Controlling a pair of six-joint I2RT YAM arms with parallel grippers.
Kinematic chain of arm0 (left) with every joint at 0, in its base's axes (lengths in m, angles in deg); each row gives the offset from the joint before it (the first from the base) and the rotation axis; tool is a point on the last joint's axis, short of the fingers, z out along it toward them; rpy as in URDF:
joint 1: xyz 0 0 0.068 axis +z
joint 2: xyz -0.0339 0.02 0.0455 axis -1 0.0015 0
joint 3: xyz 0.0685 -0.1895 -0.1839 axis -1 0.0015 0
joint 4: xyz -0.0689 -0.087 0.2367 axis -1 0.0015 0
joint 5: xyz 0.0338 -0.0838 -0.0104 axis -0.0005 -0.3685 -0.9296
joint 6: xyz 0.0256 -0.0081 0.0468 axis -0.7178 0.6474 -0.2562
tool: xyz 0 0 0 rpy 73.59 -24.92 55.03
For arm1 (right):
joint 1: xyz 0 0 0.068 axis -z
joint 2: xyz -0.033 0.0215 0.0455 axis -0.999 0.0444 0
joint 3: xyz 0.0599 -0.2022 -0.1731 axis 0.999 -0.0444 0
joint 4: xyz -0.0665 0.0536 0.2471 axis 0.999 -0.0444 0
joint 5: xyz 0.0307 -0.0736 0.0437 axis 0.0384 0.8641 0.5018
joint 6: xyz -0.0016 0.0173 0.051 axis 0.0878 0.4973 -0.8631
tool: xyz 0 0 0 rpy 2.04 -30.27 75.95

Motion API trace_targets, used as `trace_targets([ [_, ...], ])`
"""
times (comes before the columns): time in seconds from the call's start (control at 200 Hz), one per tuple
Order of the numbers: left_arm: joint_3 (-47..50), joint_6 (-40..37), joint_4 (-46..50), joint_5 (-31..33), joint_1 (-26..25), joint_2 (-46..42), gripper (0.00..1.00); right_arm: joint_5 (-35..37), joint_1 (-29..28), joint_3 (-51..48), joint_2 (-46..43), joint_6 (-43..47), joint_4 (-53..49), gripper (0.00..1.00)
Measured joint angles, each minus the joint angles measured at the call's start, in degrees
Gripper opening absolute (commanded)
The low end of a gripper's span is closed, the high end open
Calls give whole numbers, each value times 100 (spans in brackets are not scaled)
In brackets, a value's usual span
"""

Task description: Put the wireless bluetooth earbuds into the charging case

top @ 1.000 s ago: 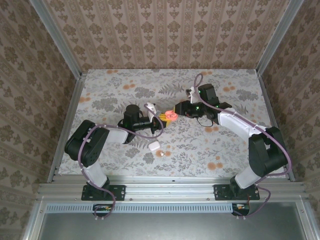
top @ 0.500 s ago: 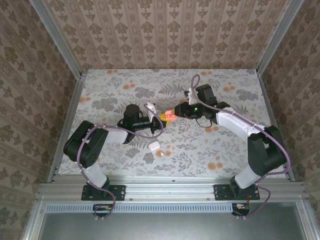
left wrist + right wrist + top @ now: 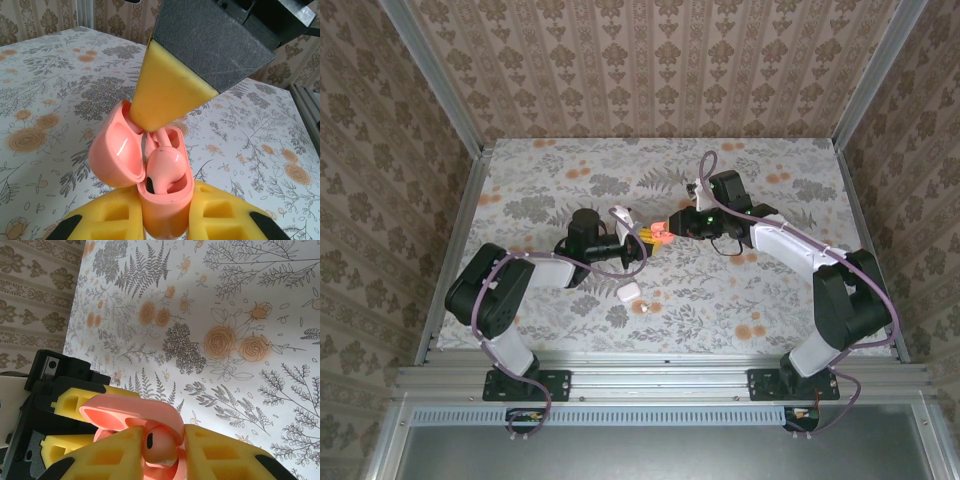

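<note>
From the top external camera, the left gripper [image 3: 642,240] and the right gripper [image 3: 667,229] met nose to nose above the middle of the tablecloth [image 3: 770,290]. The coral-pink case [image 3: 660,231] was between them. A white case [image 3: 628,292] lay on the cloth nearer the bases, with a small pale thing [image 3: 643,307] just beside it — too small to name.

In the left wrist view, the left gripper's yellow pads were clamped on the body of the coral-pink case. They held it upright with its lid [image 3: 114,157] swung open to the left. A coral-pink earbud [image 3: 162,172] sat head-up in the right-hand well, low in it and apparently seated or nearly so. One finger of the right gripper came down from above, its tip at the mouth of the other well, hiding what that well held.

In the right wrist view, another earbud lay between the right gripper's two pads, which stood narrow and close on either side. Whether they pinched it or merely flanked it could not be told.

By my reading, one earbud was in or all but in — seeing to the second well remained.
</note>
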State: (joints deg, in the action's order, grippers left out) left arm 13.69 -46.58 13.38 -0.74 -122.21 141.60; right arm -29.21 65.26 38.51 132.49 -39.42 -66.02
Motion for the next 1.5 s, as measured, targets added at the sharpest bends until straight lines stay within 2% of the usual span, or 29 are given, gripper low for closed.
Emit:
trace_targets([
  [0.25,0,-50,59,15,-15,0,9,190,-59,0,-87,295,-111,21],
  [0.765,-9,-197,76,0,-68,-15,9,907,-262,0,-472,817,-494,23],
  [1.5,-22,-197,214,15,-68,-44,9,879,-258,0,-492,787,-446,23],
])
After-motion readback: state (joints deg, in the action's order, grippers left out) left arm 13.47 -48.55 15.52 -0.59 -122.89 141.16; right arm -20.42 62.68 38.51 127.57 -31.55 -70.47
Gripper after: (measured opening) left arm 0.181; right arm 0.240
